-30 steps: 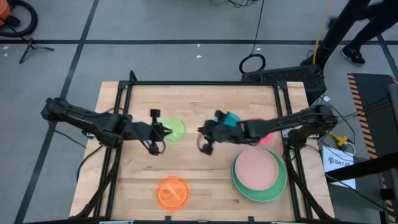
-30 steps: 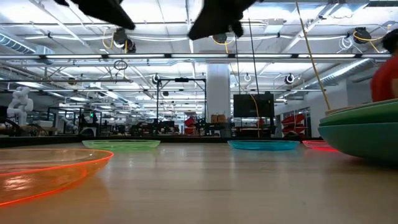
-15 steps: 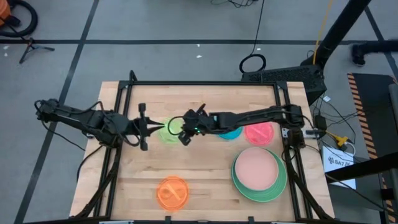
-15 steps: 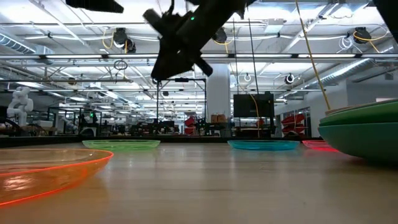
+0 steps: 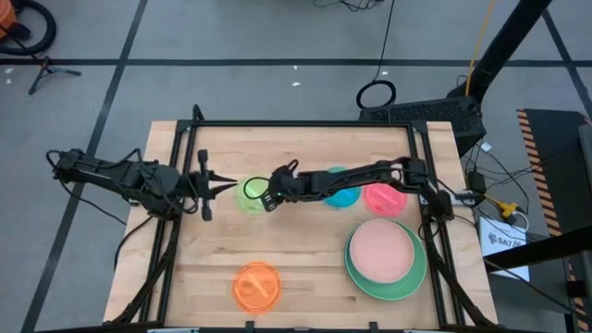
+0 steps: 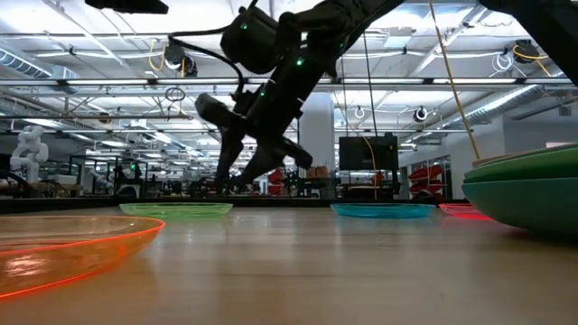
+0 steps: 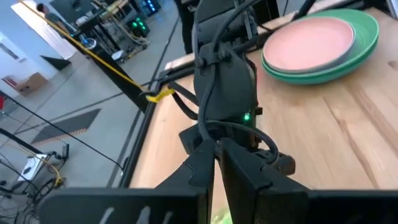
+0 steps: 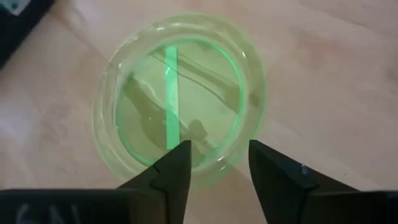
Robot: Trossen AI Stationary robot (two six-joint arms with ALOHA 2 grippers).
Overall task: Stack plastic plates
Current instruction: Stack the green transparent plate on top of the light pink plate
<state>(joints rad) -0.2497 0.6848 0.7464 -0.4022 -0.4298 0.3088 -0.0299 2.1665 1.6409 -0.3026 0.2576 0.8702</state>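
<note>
A small translucent yellow-green plate point(image 5: 250, 192) lies flat on the wooden table, left of centre. My right gripper point(image 8: 216, 163) hangs open just above its rim on the side toward the table's right; the fingers touch nothing. In the low view this gripper point(image 6: 231, 179) slants down over the same plate point(image 6: 176, 209). My left gripper point(image 5: 205, 185) is shut and holds nothing, a little left of the plate. A small blue plate point(image 5: 343, 191) and a small red plate point(image 5: 384, 197) lie to the right. A pink plate point(image 5: 380, 250) rests on a large green plate point(image 5: 413, 277).
A small orange plate point(image 5: 256, 285) lies near the table's front edge. The pink-on-green stack fills the front right corner and stands high in the low view point(image 6: 524, 194). Black frame rails point(image 5: 185, 148) run along the table's left and right sides.
My right gripper has swept from beside the blue plate toward the table's left, come down over the yellow-green plate, and opened. My left gripper has drawn back from that plate toward the table's left edge, staying shut. No plate has moved.
</note>
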